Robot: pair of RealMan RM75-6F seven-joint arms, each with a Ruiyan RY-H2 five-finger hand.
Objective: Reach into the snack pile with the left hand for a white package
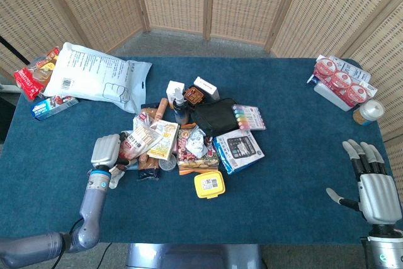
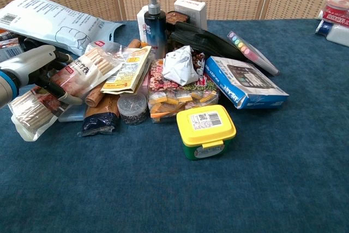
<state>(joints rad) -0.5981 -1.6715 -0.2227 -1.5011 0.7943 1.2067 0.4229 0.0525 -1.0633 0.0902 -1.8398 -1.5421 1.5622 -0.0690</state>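
Note:
A white and clear package of bamboo chopsticks lies at the left edge of the snack pile, bent in the middle. My left hand grips it across that bend, fingers curled over the top and thumb under it. The package's lower end droops toward the table. My right hand is held open above the table's front right, far from the pile and out of the chest view.
The pile holds a yellow lidded box, a blue calculator box, a dark bottle, a black pouch and a crumpled white packet. A large white bag lies back left, yoghurt cups back right.

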